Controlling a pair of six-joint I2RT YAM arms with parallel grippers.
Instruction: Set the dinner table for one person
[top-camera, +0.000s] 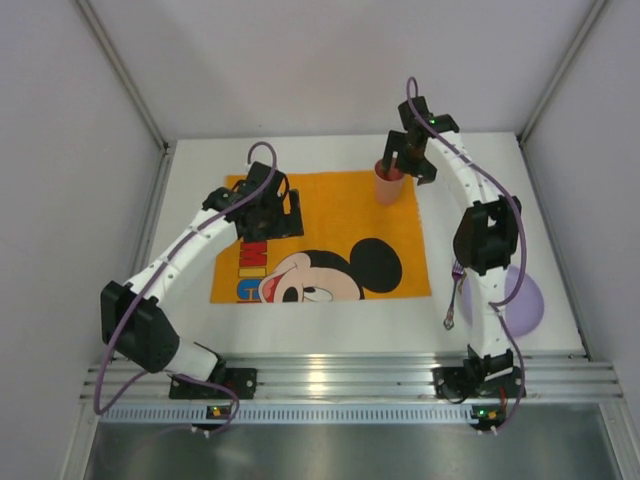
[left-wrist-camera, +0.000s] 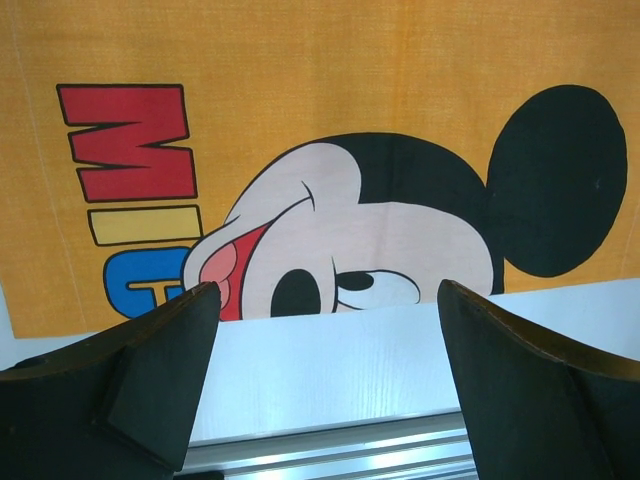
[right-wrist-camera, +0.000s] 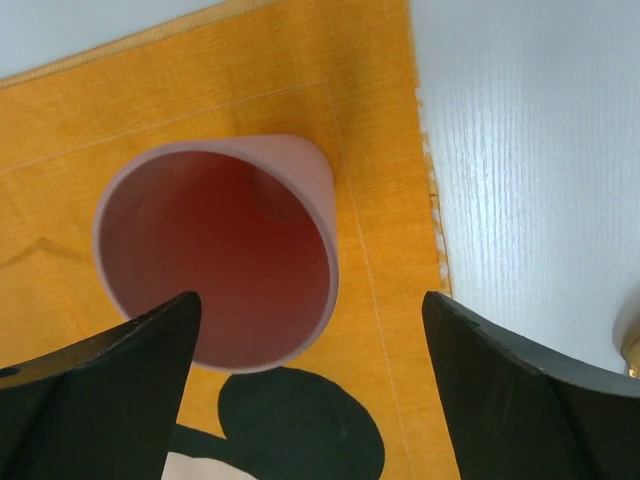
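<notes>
Now the left gripper (left-wrist-camera: 328, 288) hangs wide open, empty, over the orange placemat (top-camera: 330, 215) and its Mickey face; the right gripper (right-wrist-camera: 310, 298), equally open and empty, hovers just above the upright pink cup (right-wrist-camera: 215, 250) on the placemat's far right corner. The white worktop (top-camera: 330, 335) lies beneath it all.

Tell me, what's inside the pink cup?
The pink cup looks empty: only its reddish inner wall shows. A finger of the right gripper hides a bit of its rim and inside.

Left arm (top-camera: 180, 250): elbow bent, reaching forward and inward.
Left claw (left-wrist-camera: 328, 290): jaws spread wide.
Right arm (top-camera: 478, 190): stretched far forward.
Right claw (right-wrist-camera: 310, 300): jaws wide apart, angled down.
</notes>
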